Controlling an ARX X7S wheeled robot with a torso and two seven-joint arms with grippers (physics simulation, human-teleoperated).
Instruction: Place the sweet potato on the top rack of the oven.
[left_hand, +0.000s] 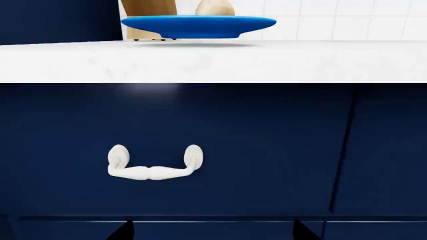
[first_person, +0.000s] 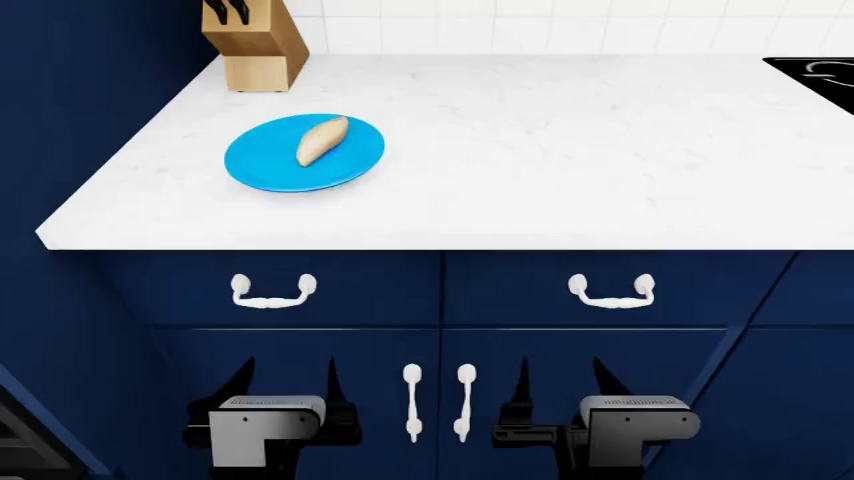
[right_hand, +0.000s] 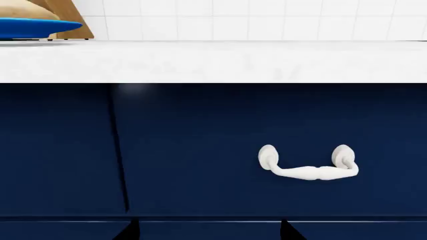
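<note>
Head view: sweet potato (first_person: 320, 140) on blue plate (first_person: 304, 153); left gripper (first_person: 290, 385) and right gripper (first_person: 561, 385) spread wide, empty, low; raise the left gripper and grasp across the tuber's middle.

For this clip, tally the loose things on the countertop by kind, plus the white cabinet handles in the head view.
Sweet potato: 1
Blue plate: 1
Knife block: 1
White drawer handles: 2
White door handles: 2
Total: 7
</note>
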